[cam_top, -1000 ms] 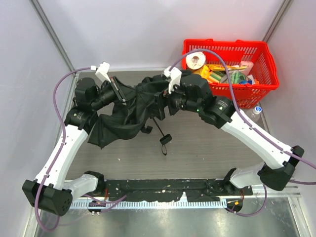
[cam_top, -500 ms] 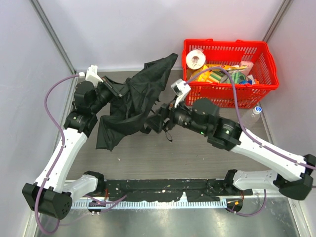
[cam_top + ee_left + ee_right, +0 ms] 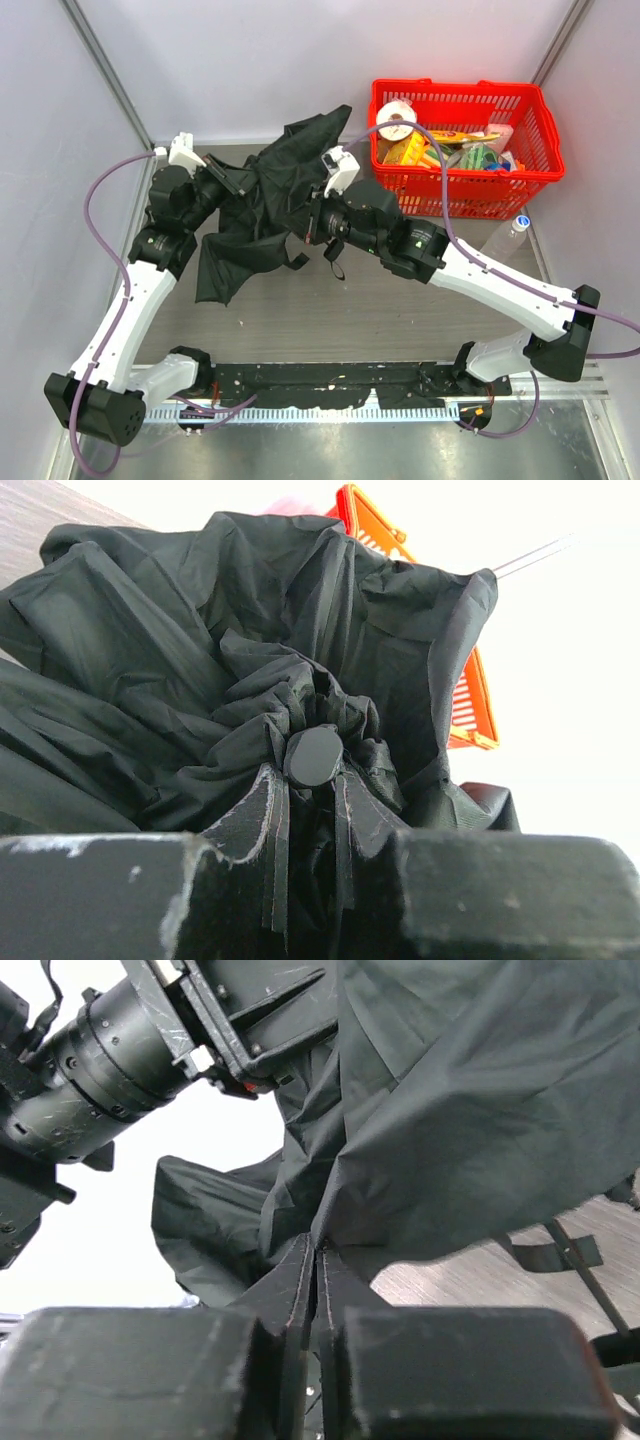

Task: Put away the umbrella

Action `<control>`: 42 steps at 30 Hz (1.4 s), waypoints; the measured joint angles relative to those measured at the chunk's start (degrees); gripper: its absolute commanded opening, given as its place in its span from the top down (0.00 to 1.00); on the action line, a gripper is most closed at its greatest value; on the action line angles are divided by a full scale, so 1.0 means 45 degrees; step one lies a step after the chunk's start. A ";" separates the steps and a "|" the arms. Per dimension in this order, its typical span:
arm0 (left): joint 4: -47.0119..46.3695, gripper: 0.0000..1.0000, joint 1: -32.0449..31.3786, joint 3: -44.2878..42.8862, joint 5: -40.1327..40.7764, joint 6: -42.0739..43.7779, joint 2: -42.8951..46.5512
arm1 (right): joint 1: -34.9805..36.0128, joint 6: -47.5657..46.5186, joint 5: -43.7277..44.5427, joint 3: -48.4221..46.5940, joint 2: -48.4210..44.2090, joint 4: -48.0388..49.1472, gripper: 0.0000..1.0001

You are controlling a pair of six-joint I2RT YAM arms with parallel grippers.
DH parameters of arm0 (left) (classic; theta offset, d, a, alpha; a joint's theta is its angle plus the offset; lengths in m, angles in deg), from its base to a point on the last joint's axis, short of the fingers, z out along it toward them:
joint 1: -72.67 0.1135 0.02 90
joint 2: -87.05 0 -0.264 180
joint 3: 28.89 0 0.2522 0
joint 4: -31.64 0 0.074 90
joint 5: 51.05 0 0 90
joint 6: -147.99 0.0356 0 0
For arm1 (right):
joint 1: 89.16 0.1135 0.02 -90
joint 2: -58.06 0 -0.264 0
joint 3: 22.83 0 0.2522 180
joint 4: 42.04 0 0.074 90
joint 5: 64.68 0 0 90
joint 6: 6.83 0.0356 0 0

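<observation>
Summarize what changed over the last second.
The right gripper moved left toward the left gripper and closed on the umbrella fabric; a canopy flap now stands up at the back. The left gripper stays clamped on the umbrella's top; the red basket has not moved.

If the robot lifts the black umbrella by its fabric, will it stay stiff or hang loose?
The umbrella will probably hang floppy: its fabric sags in crumpled folds between the left gripper and right gripper. Being thin cloth, it seems light and might slip from a pinch.
</observation>
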 measured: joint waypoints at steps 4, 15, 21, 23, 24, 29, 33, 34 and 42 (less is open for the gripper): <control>-0.0743 1.00 0.0000 0.0427 0.0403 0.0301 0.0136 | 0.0053 0.0287 -0.0291 -0.0447 0.0029 -0.0529 0.99; -0.5809 1.00 0.0000 0.3541 0.0884 0.2336 -0.0379 | 0.0092 0.2215 -0.2822 -0.1413 0.0068 -0.1054 0.99; -0.6499 1.00 0.0063 0.3526 0.0879 0.2492 -0.0457 | 0.0262 0.1059 -0.3983 -0.1569 0.0151 -0.2229 0.55; -0.6368 1.00 0.0087 0.3473 0.0860 0.2482 -0.0457 | 0.0335 -0.0301 -0.4206 -0.2040 0.0204 -0.3327 0.45; -0.6212 1.00 0.0097 0.3429 0.0831 0.2458 -0.0457 | 0.0374 -0.1054 -0.4153 -0.2327 0.0214 -0.3929 0.40; -0.5523 1.00 0.0126 0.3220 0.0437 0.2171 -0.0423 | 0.0500 -0.4512 -0.2210 -0.2817 -0.0257 -0.5731 0.26; -0.4765 1.00 0.0146 0.3011 0.0034 0.1855 -0.0408 | 0.0486 -0.6193 -0.0044 -0.2453 -0.0957 -0.5916 0.16; -0.4614 1.00 0.0146 0.2968 -0.0087 0.1792 -0.0389 | 0.0461 -0.6470 0.0350 -0.2472 -0.1020 -0.5877 0.15; -0.4255 1.00 0.0146 0.2895 -0.1647 0.1739 -0.0160 | -0.2555 -0.7519 -0.1715 -0.3677 -0.0034 -0.5615 0.14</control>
